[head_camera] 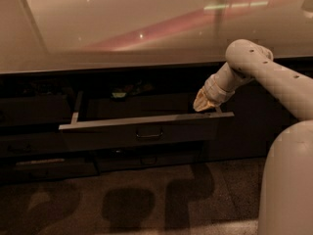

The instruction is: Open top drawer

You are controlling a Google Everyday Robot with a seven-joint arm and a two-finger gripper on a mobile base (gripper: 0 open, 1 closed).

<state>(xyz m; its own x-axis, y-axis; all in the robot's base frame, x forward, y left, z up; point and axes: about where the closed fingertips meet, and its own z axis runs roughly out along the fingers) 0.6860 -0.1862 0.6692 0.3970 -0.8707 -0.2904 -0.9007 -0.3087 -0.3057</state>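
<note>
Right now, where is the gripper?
In the camera view the gripper is right of centre, at the right end of the front edge of the open top drawer, just below the countertop.

The arm (274, 77) is clad in smooth cream-white shells, and its rounded elbow housing (244, 55) is dotted with small dark holes. A banded pale cuff (217, 88) is seen at the wrist. The yellowish gripper (204, 104) is found right of centre, at the arm's far end. A rounded cream column (286, 180) is seen at the near right.

The dark grey top drawer (112, 130) stands open, gripper (204, 104) seemingly touching its right rim.
</note>
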